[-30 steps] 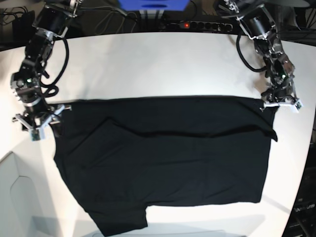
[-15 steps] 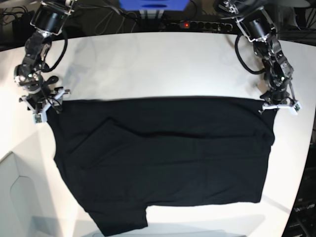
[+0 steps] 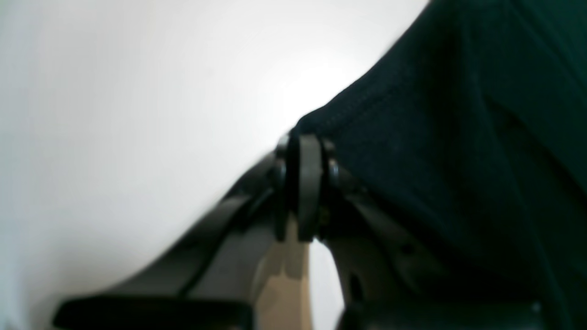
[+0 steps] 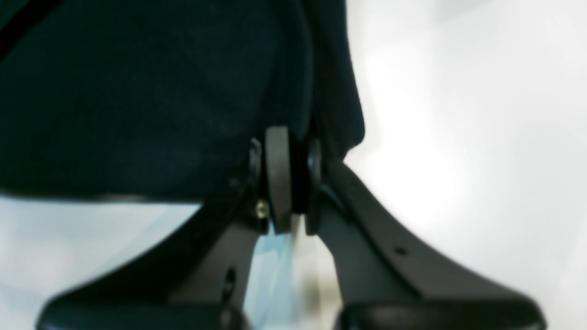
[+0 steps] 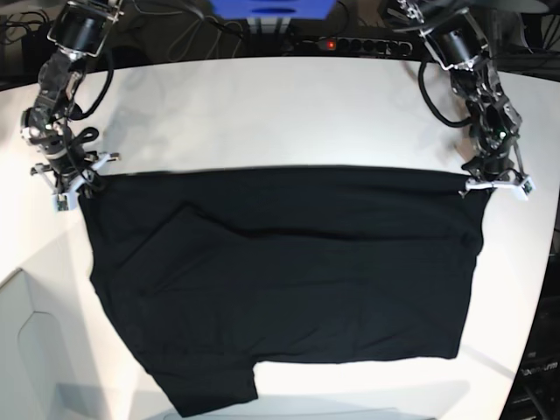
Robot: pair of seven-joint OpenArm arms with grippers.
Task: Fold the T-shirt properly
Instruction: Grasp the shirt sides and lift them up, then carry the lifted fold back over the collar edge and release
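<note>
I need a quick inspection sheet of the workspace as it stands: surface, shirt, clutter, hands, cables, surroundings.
Surface: white table, bare beyond the shirt.
Job's things: black T-shirt spread flat, far edge straight between the two hands, one sleeve sticking out at the near edge.
Clutter: nothing seen on the table.
Hands: left hand shut on the T-shirt corner; right hand shut on the opposite corner, cloth between its pads.
Cables: black cable loops along both arms; more leads behind the table.
Surroundings: power strip with a red light and a blue box behind the far edge.
</note>
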